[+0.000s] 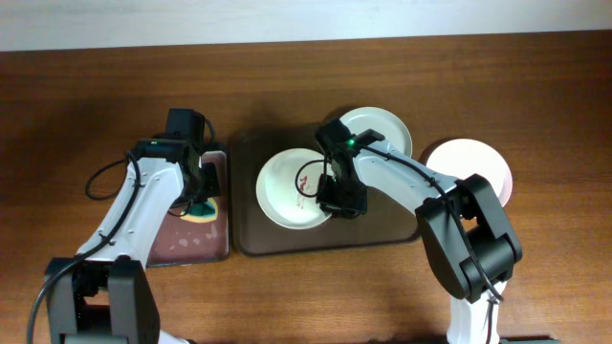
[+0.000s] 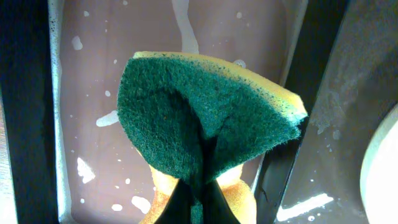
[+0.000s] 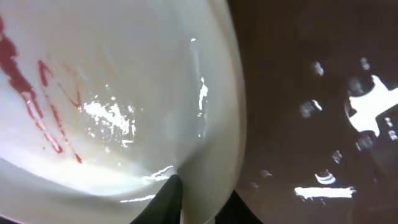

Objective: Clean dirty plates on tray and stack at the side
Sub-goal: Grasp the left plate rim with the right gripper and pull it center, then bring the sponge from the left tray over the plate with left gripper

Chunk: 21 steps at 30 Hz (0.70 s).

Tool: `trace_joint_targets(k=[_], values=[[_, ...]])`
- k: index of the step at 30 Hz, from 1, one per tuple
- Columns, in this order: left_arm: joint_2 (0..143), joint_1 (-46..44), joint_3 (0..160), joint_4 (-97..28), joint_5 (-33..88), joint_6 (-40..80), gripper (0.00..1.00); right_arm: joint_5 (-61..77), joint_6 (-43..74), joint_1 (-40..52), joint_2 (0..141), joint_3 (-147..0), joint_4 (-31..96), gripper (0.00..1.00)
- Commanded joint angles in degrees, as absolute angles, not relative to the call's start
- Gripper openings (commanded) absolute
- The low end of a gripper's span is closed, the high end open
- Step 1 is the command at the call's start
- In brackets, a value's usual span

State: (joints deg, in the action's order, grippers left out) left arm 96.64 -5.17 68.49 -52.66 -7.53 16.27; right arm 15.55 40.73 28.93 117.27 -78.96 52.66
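Note:
A white plate [image 1: 287,189] with red smears lies on the left part of the dark brown tray [image 1: 251,239]. My right gripper [image 1: 340,203] is part open around its right rim; the right wrist view shows the rim [image 3: 211,124] between the fingers [image 3: 198,199] and the smears [image 3: 43,93]. A pale mint-green plate [image 1: 382,126] sits at the tray's back right. A pinkish-white plate [image 1: 473,162] lies on the table to the right of the tray. My left gripper [image 1: 199,205] is shut on a green and yellow sponge [image 2: 205,118], folded between the fingers [image 2: 198,202] above the sponge tray.
The smaller black-rimmed sponge tray [image 1: 186,244] sits left of the brown tray, its wet pinkish floor [image 2: 124,62] dotted with foam. Water drops shine on the brown tray's floor [image 3: 323,93]. Wooden table all round, with a white wall edge at the back.

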Motion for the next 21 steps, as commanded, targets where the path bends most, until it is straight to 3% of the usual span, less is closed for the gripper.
trace_joint_targets(k=[1,6,12,15,21], values=[[95.7,-4.8,68.3,-52.5,-7.8,16.9,0.0,16.0,36.6,29.3,118.3,-79.0,54.5,0.21],[95.7,-4.8,68.3,-52.5,-7.8,16.9,0.0,13.0,32.9,26.0,118.3,-80.0,53.5,0.26],[95.7,-4.8,68.3,-52.3,-7.8,16.9,0.0,13.5,22.7,22.1,118.3,-83.1,52.5,0.24],[95.7,-4.8,68.3,-52.3,-7.8,16.9,0.0,14.0,22.7,22.5,118.3,-83.0,52.3,0.15],[95.7,-4.8,68.3,-52.3,-6.4,16.9,0.0,20.2,23.0,23.9,118.3,-82.7,51.2,0.04]])
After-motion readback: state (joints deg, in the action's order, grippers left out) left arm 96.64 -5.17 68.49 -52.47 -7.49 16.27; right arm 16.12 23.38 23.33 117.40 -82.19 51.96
